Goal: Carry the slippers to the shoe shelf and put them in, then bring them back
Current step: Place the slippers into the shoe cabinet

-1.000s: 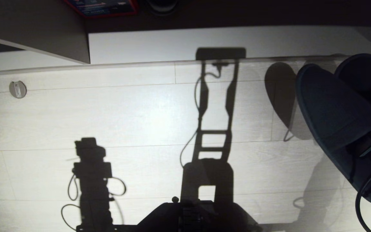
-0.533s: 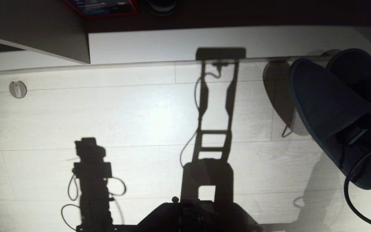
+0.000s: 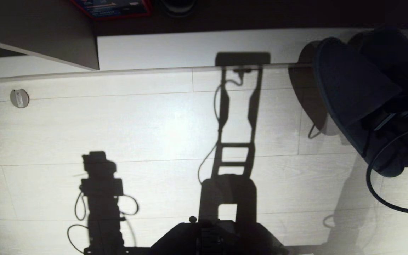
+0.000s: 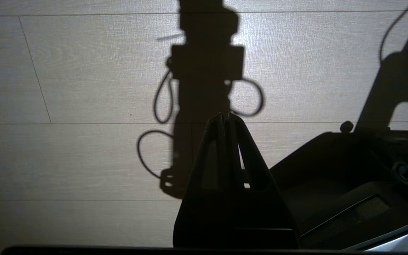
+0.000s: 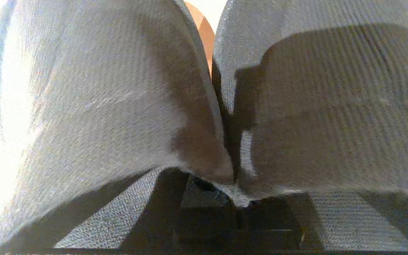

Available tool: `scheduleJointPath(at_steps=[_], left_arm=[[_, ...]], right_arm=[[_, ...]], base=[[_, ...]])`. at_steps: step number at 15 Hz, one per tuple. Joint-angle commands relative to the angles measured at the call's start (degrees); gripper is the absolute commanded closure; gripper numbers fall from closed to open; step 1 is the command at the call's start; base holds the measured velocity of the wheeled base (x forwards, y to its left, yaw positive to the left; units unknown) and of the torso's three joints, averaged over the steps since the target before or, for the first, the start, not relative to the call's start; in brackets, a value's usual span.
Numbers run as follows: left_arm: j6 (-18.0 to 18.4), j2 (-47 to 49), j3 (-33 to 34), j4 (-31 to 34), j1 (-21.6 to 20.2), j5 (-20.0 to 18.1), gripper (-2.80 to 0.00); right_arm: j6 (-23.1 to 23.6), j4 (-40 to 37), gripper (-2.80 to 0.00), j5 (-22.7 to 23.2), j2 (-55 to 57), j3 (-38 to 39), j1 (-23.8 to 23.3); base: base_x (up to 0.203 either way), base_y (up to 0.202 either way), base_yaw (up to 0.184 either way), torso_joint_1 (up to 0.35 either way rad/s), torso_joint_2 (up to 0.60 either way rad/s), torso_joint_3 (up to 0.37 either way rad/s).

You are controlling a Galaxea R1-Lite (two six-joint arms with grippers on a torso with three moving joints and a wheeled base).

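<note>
Since a second ago your right gripper (image 5: 237,209) has carried the slippers (image 3: 352,88) up the head view, from over the floor to the front edge of the shoe shelf (image 3: 197,47), so their toes now overlap its pale board. The jaws are clamped tight on the pair where the two inner edges meet, with both uppers fanning out ahead of the fingers. Your left gripper (image 4: 225,118) hangs parked over the wood floor (image 3: 136,124), tips pressed together and holding nothing.

The pinch sits on thin fabric at one seam, so a jolt against the shelf edge could tug one slipper loose, or fold the toes under instead of sliding them in. The loose cable (image 3: 377,198) looping below the wrist might also snag.

The gripper body itself is lost in darkness behind the slippers in the head view, and the right slipper runs off the frame. How deep the shelf goes you cannot tell from here.
</note>
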State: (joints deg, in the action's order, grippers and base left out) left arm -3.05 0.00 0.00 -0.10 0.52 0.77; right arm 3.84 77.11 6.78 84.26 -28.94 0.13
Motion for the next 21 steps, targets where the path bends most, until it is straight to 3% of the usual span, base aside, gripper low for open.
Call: scheduleJointPath(at_steps=[1, 6, 10, 21], left_arm=[[0.0, 0.0, 0.0, 0.0, 0.0, 0.0, 0.00], [0.0, 0.0, 0.0, 0.0, 0.0, 0.0, 0.00], [0.0, 0.0, 0.0, 0.0, 0.0, 0.0, 0.00], [0.0, 0.0, 0.0, 0.0, 0.0, 0.0, 0.00]], right_arm=[[0.1, 0.4, 0.00, 0.1, 1.5, -2.2, 0.0], [0.2, 0.5, 0.00, 0.2, 4.7, -9.8, 0.0], [0.7, 0.3, 0.00, 0.8, 8.3, -20.4, 0.0], [0.3, 0.2, 0.00, 1.2, 16.0, -28.9, 0.0]], base=[[0.000, 0.000, 0.000, 0.000, 0.00, 0.000], [0.000, 0.000, 0.000, 0.000, 0.00, 0.000], [0.000, 0.000, 0.000, 0.000, 0.00, 0.000], [0.000, 0.000, 0.000, 0.000, 0.00, 0.000]])
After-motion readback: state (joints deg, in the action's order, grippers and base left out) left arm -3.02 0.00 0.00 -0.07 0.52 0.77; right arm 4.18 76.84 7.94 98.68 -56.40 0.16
